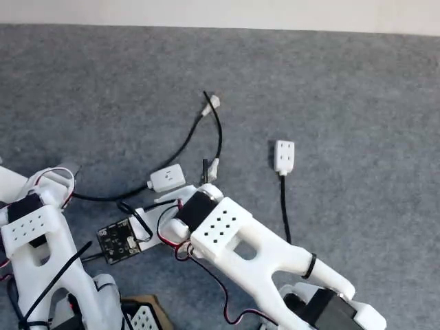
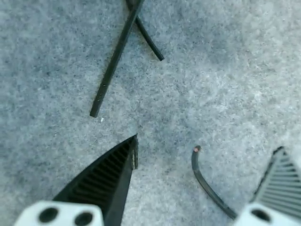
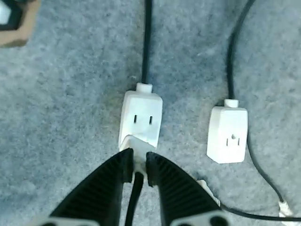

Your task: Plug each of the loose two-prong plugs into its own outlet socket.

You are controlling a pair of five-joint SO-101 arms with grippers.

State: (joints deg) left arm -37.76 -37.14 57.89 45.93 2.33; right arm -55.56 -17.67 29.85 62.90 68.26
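Pushing a plug into its socket, mid-table.

Right gripper [image 3: 138, 159] is clenched on the plug [image 3: 138, 165], whose front touches the socket [image 3: 141, 117] at the end opposite its cord. The prongs are hidden, so I cannot tell how far home they are. A second socket [image 3: 227, 134] lies just beside it, its visible slots empty, and a second plug [image 1: 212, 103] lies loose toward the far edge of the table [image 1: 357, 82]. Left gripper [image 2: 208, 146] hangs spread wide over bare table, grasping nothing. The next move likely calls for a straight push along the socket's length, with the prongs square to the slots. Nothing braces the socket, so it may slide. After that comes letting go and fetching the second plug.
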